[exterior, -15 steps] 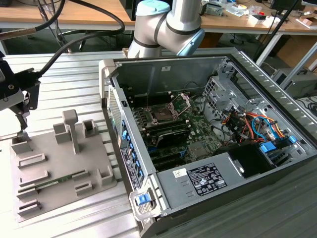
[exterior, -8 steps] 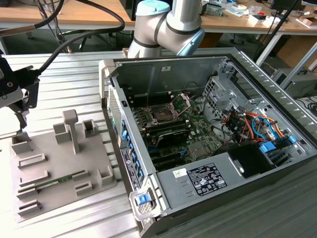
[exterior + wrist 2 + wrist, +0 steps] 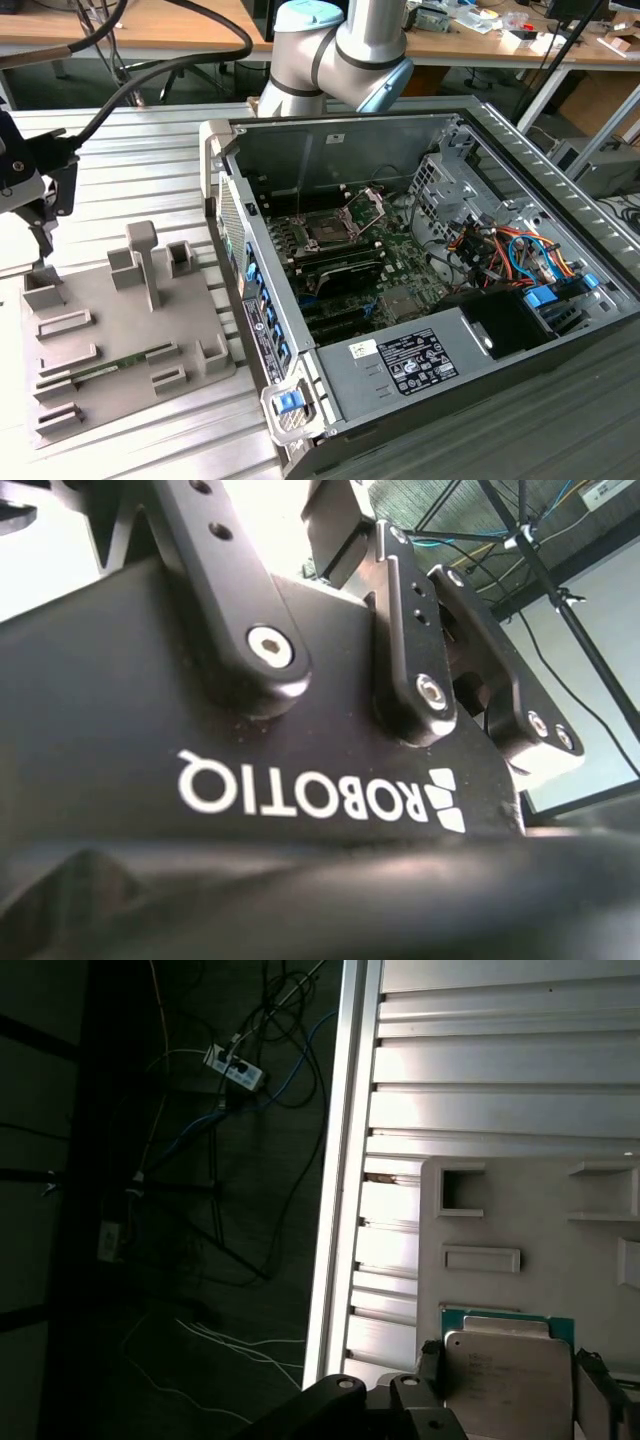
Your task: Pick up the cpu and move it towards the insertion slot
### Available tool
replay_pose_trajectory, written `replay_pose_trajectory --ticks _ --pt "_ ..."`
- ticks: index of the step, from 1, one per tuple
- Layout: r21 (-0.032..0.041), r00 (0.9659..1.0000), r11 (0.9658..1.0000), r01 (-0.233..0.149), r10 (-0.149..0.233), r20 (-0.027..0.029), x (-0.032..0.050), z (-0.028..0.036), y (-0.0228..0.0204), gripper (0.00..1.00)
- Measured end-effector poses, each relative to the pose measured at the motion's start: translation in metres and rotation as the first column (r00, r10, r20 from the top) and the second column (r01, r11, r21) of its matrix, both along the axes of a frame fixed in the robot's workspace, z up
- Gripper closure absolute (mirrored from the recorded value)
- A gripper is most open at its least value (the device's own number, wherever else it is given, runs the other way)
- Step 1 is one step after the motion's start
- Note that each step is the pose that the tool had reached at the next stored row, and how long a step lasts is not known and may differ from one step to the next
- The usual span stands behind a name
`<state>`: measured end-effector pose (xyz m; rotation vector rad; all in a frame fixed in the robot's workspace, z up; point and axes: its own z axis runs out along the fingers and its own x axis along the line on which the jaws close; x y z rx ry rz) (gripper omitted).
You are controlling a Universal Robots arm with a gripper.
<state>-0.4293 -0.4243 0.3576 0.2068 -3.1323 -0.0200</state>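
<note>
In the first wrist view the cpu (image 3: 508,1385), a small square chip with a pale silver top and green edge, is held up above the grey tray (image 3: 530,1210). My gripper (image 3: 510,1360) has a finger against each side of the chip and looks shut on it. In the exterior view the gripper (image 3: 42,262) is well above the tray (image 3: 120,330), at the picture's left edge. The insertion slot (image 3: 325,232), with its silver bracket (image 3: 368,205) hinged up, sits inside the open computer case, well off to the exterior view's right.
The open computer case (image 3: 420,300) has tall metal walls between tray and socket. Raised blocks (image 3: 145,260) stand on the tray, and a memory stick (image 3: 115,363) lies in one of its slots. The ribbed table's edge (image 3: 335,1210) runs close by the tray.
</note>
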Motion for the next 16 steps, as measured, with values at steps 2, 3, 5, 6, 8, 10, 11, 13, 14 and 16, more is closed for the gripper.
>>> replay_pose_trajectory --ticks 2,3,5,6,8,10,11,13,14,16 --pt "0.0000 1.0000 1.0000 0.000 0.000 0.0000 0.0000 0.0012 0.0000 0.45" --pt "0.0001 1.0000 1.0000 0.000 0.000 0.0001 0.0000 0.0017 0.0001 0.45" --pt "0.0001 1.0000 1.0000 0.000 0.000 0.0002 0.0000 0.0027 0.0001 0.45" --pt "0.0001 1.0000 1.0000 0.000 0.000 0.0001 0.0000 0.0032 0.0001 0.45" --pt "0.0000 1.0000 1.0000 0.000 0.000 0.0001 0.0000 0.0048 0.0001 0.45" --pt "0.0001 1.0000 1.0000 0.000 0.000 0.0000 0.0000 0.0068 0.0001 0.45" --pt "0.0001 1.0000 1.0000 0.000 0.000 0.0000 0.0000 0.0077 0.0001 0.45" --pt "0.0001 1.0000 1.0000 0.000 0.000 0.0002 0.0000 0.0095 0.0001 0.45" --pt "0.0000 1.0000 1.0000 0.000 0.000 0.0002 0.0000 0.0102 0.0001 0.45" --pt "0.0001 1.0000 1.0000 0.000 0.000 0.0001 0.0000 0.0126 0.0001 0.45"
